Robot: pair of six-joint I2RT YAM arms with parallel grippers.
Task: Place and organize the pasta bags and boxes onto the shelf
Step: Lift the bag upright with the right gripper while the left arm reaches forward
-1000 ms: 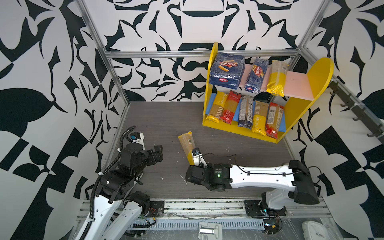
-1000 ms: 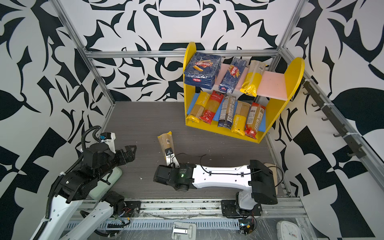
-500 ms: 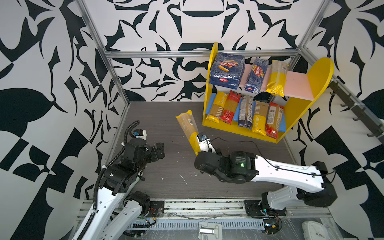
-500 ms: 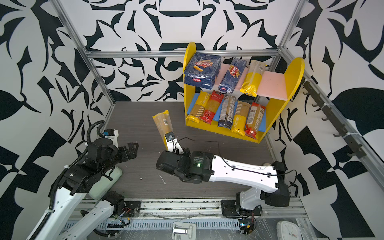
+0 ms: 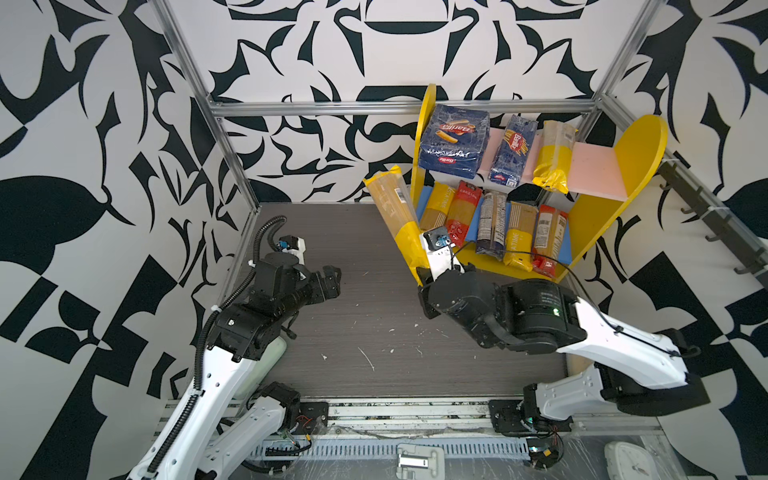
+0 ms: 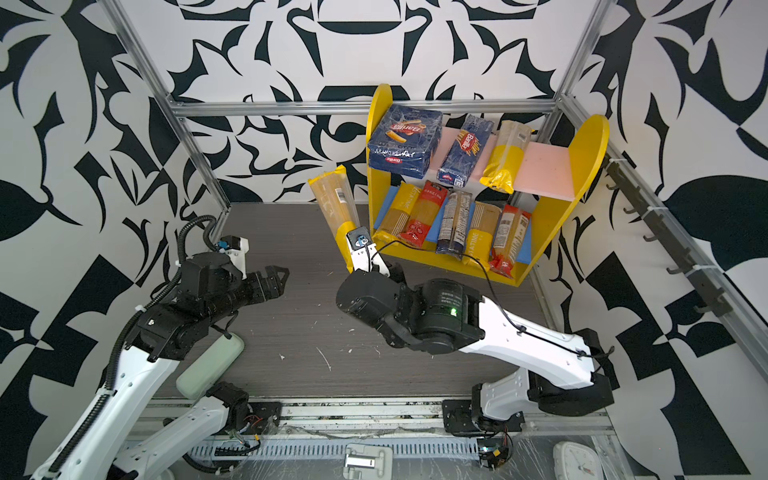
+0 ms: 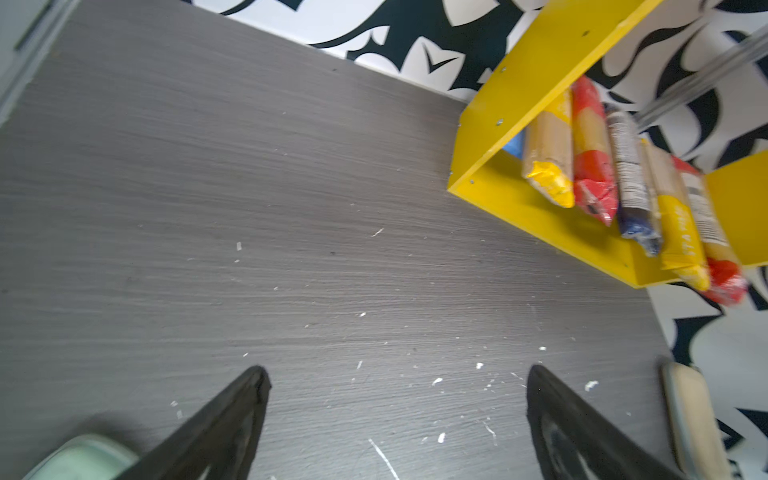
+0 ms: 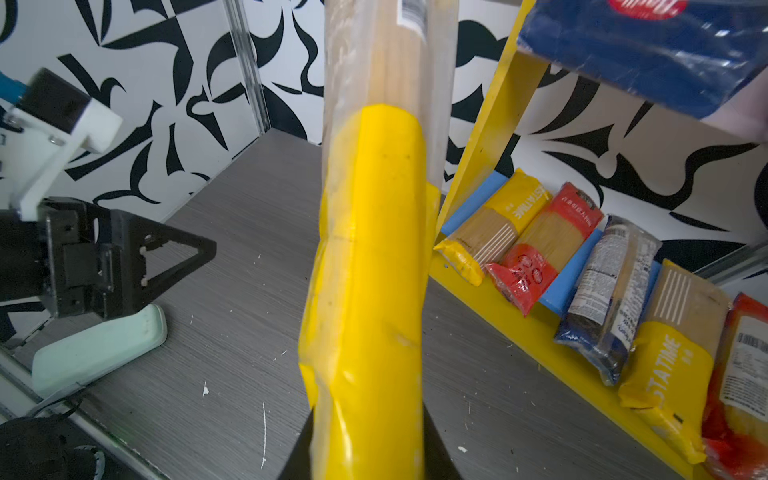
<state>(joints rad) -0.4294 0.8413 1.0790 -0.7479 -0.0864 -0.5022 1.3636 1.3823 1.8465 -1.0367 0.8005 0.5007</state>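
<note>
Two loaded tiers of the yellow shelf (image 5: pixel 636 153) stand just beyond the right gripper (image 5: pixel 422 276). That gripper is clamped on the yellow end of a spaghetti bag (image 5: pixel 392 208), which tilts upward from it beside the shelf's side panel. Well apart, the left gripper (image 5: pixel 328 282) has its jaws spread wide, empty.

A grey wood-grain tabletop (image 5: pixel 353 249) lies inside black-and-white leaf-patterned wall panels (image 5: pixel 291 62) framed by aluminium rails (image 5: pixel 332 109). In both top views, white crumbs and slivers (image 5: pixel 368 359) scatter toward its 6 o'clock edge. A pale mint-green rounded block (image 6: pixel 210 365) rests at 8 o'clock. A row of black hooks (image 6: pixel 702 286) lines the wall at 3 o'clock, and a small white clock (image 6: pixel 575 461) sits at 5 o'clock.
</note>
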